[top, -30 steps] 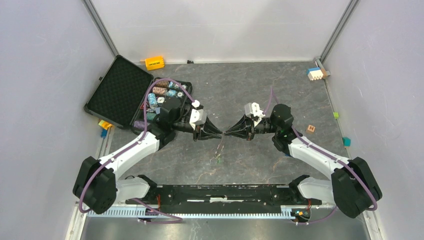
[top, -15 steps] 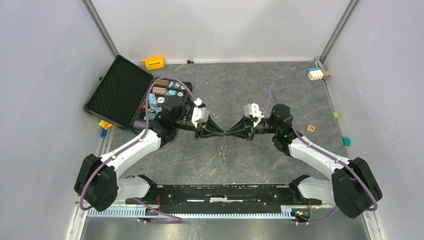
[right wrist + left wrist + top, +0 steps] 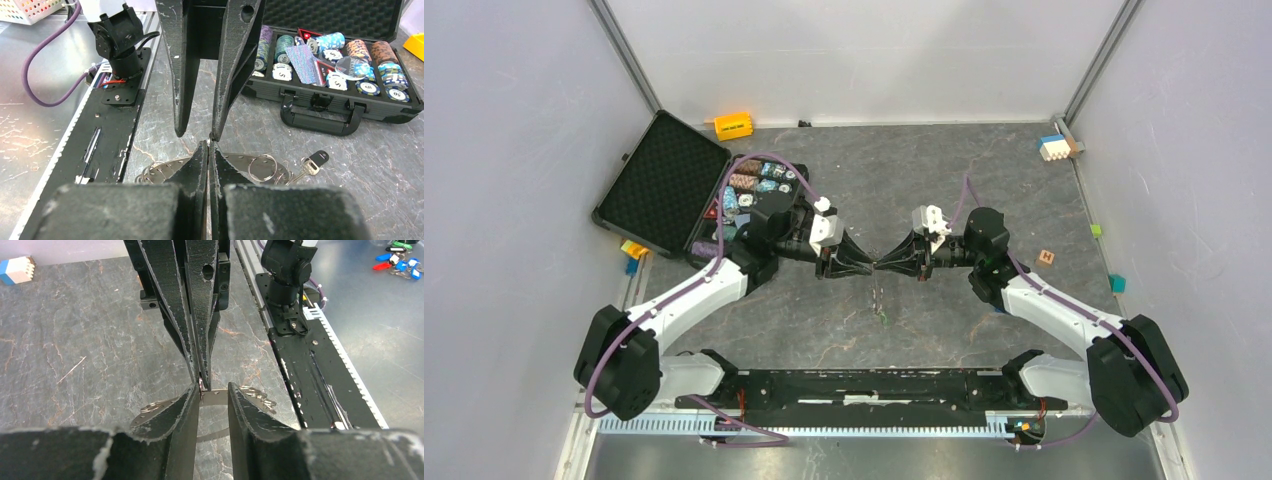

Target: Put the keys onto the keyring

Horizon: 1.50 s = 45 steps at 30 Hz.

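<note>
open black case [image 3: 660,183] holds poker chips [image 3: 754,187]. orange block [image 3: 733,124] just beyond the case; blue-and-white block [image 3: 1053,147] and letter cube [image 3: 1045,257] well apart to its right.

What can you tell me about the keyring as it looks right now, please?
The keyring is a flat, curved band of grey metal whose outer edge looks toothed. The right gripper is shut on its rim and holds it off the table. Thin wire loops hang on it, with a black-headed key beside them. The left gripper stands open around the band; whether it touches is unclear. From above, the keyring shows only as a thin line.
</note>
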Each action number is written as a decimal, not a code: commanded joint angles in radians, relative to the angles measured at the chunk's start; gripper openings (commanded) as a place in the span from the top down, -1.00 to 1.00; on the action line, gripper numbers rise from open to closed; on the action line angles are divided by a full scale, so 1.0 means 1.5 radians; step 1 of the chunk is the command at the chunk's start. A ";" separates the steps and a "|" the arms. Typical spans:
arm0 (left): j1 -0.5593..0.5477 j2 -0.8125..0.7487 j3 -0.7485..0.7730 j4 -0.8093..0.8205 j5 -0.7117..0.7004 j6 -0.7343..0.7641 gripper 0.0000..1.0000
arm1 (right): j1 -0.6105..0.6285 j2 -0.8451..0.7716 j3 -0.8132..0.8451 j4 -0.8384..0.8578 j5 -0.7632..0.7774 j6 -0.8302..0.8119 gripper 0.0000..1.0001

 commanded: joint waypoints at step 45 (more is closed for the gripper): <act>-0.004 0.012 -0.022 0.084 0.020 -0.019 0.61 | -0.001 -0.012 0.034 0.019 -0.002 -0.015 1.00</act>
